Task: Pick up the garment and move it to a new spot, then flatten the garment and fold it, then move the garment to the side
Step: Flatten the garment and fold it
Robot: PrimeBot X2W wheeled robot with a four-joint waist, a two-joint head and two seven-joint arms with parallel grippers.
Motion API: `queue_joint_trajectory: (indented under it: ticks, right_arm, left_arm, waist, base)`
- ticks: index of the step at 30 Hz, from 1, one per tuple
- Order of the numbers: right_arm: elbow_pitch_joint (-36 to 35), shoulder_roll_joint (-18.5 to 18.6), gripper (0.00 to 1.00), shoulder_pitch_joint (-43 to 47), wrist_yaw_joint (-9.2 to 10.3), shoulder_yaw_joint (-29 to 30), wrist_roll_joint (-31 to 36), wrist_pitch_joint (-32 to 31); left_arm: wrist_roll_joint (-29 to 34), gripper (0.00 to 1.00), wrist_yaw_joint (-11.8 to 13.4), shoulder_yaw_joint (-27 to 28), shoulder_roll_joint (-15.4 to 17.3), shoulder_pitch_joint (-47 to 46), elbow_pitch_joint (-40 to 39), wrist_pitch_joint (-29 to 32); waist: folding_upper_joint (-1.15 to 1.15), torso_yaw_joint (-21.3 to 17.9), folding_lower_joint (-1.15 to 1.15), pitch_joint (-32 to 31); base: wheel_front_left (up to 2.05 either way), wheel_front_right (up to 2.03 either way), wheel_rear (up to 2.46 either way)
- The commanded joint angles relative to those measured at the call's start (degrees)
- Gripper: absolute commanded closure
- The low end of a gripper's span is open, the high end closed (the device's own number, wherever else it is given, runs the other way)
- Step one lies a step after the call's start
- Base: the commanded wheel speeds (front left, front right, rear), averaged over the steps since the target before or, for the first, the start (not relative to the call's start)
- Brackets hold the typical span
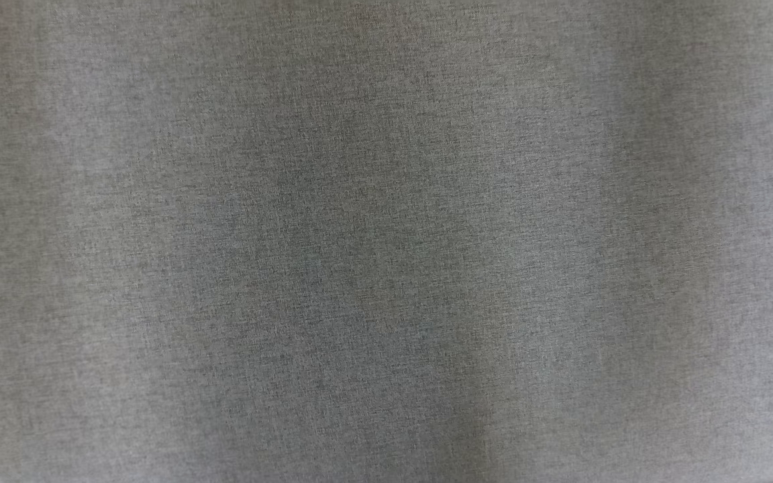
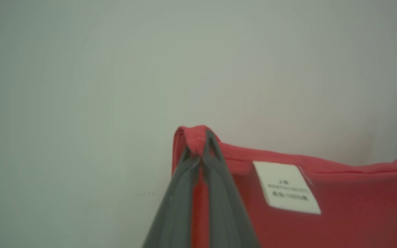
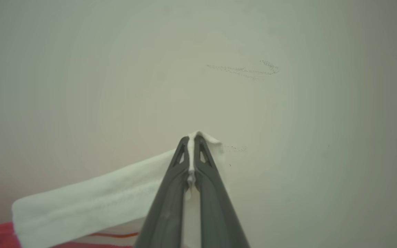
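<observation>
Left gripper [image 2: 199, 138], fingers pressed together, pinching a folded corner of the red garment [image 2: 350, 206] right at the tips. The hem runs off to the right of the fingers, and a white label [image 2: 286, 187] sits just right of them, its print too blurred to read. Right gripper [image 3: 193, 138], fingers likewise clamped tight, nipping the garment's white band [image 3: 91, 203], which trails down to the left of the fingers towards a patch of red. Beyond both sets of tips is a pale surface [image 2: 81, 86], with a faint scuff [image 3: 243, 70] up and right of the right tips. On the head view there is grey cloth [image 1: 386, 241], close up; whether it is the garment, I cannot tell.
</observation>
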State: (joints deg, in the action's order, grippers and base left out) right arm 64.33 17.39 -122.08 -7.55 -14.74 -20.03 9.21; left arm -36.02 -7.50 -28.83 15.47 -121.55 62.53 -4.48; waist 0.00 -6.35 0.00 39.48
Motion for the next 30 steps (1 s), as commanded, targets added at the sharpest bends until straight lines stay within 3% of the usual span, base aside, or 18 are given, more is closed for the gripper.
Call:
queue_joint_trajectory:
  ticks: [1,7,14,23,30]
  right_arm:
    - [0.2,0.2,1.00,-0.8,0.12,-0.3,-0.1,0.5]
    - [-0.1,0.0,1.00,0.3,0.12,-3.0,-2.1,2.3]
    - [-7.2,2.1,1.00,10.7,0.12,-6.6,-9.5,4.7]
    - [-23.3,6.3,1.00,38.2,0.12,-6.8,-19.6,5.7]
    - [-37.1,7.8,1.00,62.3,0.12,-1.3,-21.8,4.9]
  left_arm:
    - [-0.8,1.00,0.1,-0.2,0.1,-0.7,0.2,-0.4]
    - [-4.0,1.00,0.1,-1.5,-0.1,2.1,-0.4,-2.2]
    - [-10.0,1.00,0.1,-3.3,1.6,11.7,-6.1,-6.8]
    - [-15.8,1.00,0.2,-1.3,4.4,35.4,-16.0,-10.6]
    - [-14.4,1.00,4.3,4.2,5.3,57.5,-31.9,-10.7]
  waist:
    - [0.00,0.1,0.00,0.2]
    - [0.00,0.6,0.00,0.3]
    - [0.00,1.0,0.00,-2.0]
    - [0.00,0.5,0.00,-9.0]
    - [0.00,0.8,0.00,-13.3]
  base:
    - [0.00,0.00,0.00]
    - [0.00,0.00,0.00]
    - [0.00,0.00,0.00]
    - [0.00,0.00,0.00]
    - [0.00,0.00,0.00]
